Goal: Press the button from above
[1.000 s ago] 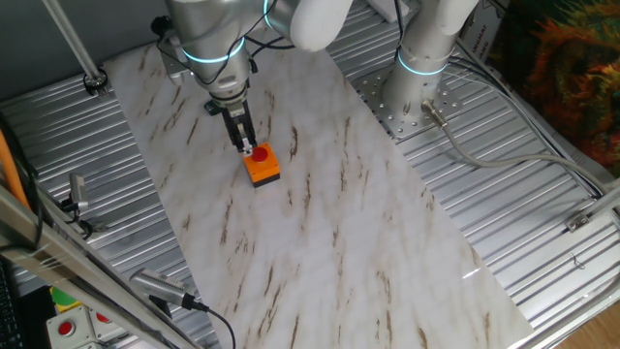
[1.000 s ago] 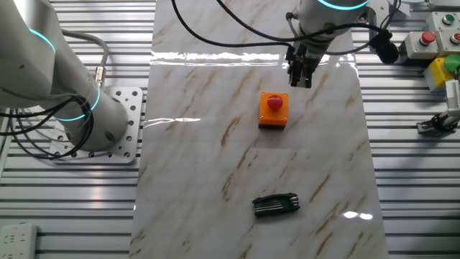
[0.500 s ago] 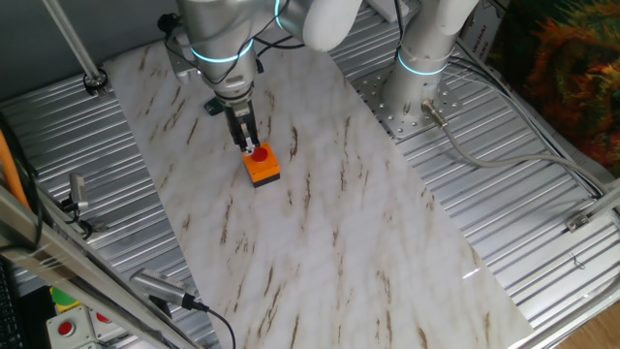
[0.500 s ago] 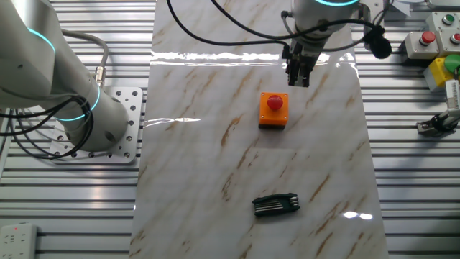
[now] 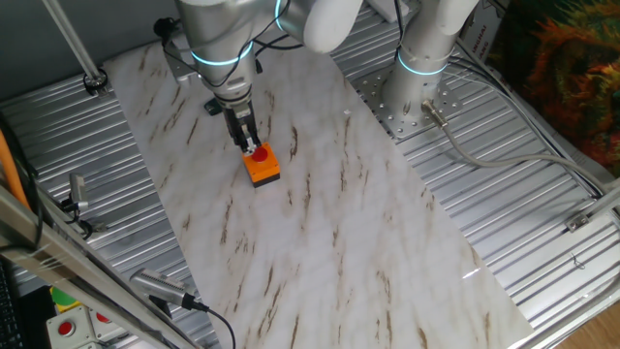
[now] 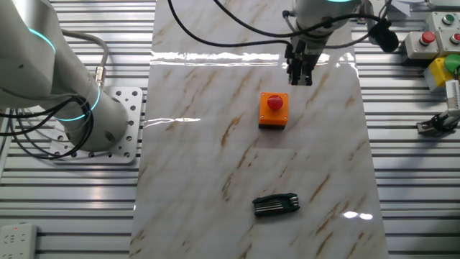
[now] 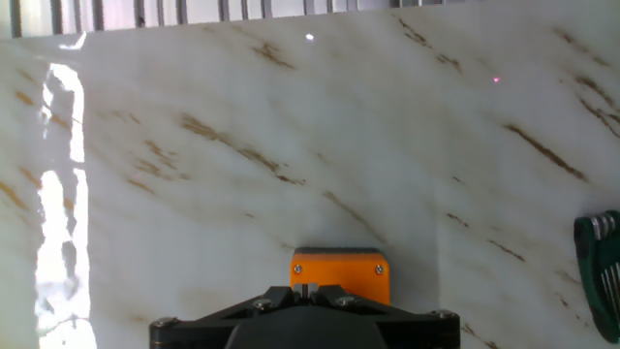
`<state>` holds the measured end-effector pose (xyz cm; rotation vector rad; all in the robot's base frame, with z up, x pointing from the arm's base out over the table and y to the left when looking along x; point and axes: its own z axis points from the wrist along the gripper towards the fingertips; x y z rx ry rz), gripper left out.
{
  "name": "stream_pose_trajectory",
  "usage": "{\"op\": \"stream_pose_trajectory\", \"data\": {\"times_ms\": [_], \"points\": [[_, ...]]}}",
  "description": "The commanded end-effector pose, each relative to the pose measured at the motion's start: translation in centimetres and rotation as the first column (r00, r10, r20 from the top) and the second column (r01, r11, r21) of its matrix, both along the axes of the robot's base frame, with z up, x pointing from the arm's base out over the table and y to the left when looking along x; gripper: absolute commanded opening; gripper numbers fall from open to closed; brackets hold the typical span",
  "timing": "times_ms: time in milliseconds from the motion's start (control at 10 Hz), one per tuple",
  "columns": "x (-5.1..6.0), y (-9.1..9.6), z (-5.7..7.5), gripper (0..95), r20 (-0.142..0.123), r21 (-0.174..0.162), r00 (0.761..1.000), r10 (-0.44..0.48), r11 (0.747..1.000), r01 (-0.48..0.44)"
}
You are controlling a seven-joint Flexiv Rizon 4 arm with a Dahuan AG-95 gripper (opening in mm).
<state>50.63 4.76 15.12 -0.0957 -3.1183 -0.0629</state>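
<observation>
The button is a small red cap (image 5: 259, 152) on a square orange box base (image 5: 263, 168), standing on the marble board; it also shows in the other fixed view (image 6: 274, 103). My gripper (image 5: 247, 143) hangs point down just above and beside the cap. In the other fixed view the gripper (image 6: 298, 79) is in the air, apart from the button. In the hand view the fingertips (image 7: 312, 289) touch each other, shut and empty, in front of the orange base (image 7: 341, 269); the red cap is hidden there.
A black folded hex-key set (image 6: 275, 204) lies on the board near one end, also at the hand view's right edge (image 7: 601, 257). A grey panel with a red button (image 6: 428, 39) and a yellow block (image 6: 440, 70) stand off the board. A second arm's base (image 6: 100, 122) stands beside the board.
The gripper has shifted only very slightly above the button. The button and the hex-key set have not moved.
</observation>
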Motion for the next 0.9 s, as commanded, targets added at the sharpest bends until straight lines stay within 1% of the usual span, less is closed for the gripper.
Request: {"op": "stream_pose_trajectory", "data": {"times_ms": [100, 400, 600, 800, 900], "points": [[-0.5, -0.7, 0.0, 0.0, 0.009, 0.003, 1.000, 0.012, 1.000, -0.012], [-1.7, -1.6, -1.0, 0.0, 0.017, 0.007, 1.000, 0.019, 1.000, -0.019], [-2.0, -1.7, -1.3, 0.0, 0.016, 0.007, 1.000, 0.016, 1.000, -0.016], [-2.6, -1.5, -2.3, 0.0, 0.025, 0.005, 1.000, 0.011, 1.000, -0.011], [-2.8, -1.3, -2.7, 0.0, 0.024, 0.004, 1.000, 0.008, 1.000, -0.009]]}}
